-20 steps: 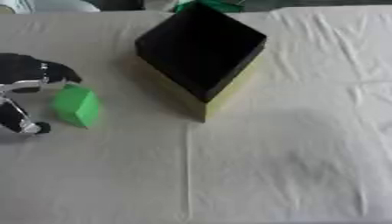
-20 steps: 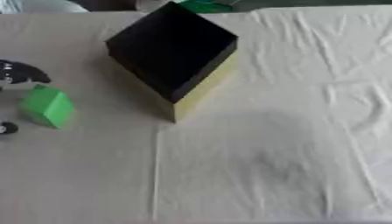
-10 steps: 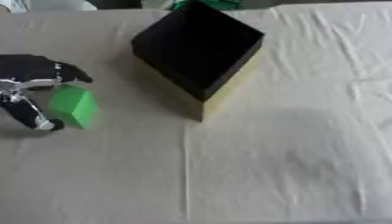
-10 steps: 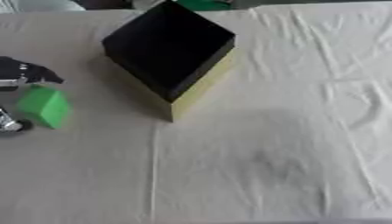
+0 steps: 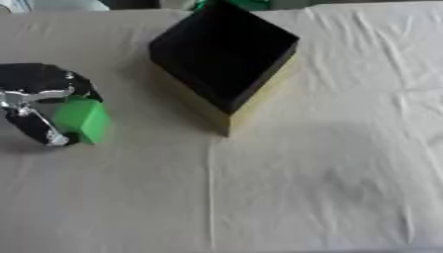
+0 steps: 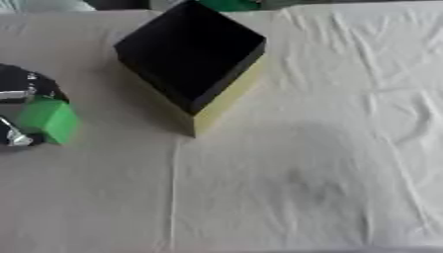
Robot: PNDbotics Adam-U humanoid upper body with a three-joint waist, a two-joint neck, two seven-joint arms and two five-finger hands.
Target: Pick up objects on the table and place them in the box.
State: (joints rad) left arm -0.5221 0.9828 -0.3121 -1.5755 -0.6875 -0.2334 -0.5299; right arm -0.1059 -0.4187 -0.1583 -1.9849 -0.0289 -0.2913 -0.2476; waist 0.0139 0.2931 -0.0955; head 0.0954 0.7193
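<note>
In the left eye view, your left hand (image 5: 39, 106) had curled round a small green block (image 5: 83, 120) at the table's left edge, fingers above, thumb below. Half a second earlier the block sat slightly farther from the box (image 5: 223, 54). In the right eye view, that dark box with its yellow side stood just right of the block on the white cloth (image 6: 329, 163)

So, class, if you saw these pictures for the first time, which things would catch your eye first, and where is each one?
The big box with a black inside and pale yellow walls stands out first, set cornerwise at the upper middle of the white tablecloth. Next comes the bright green block at the left edge, with the robot's black left hand curled round it.
</note>
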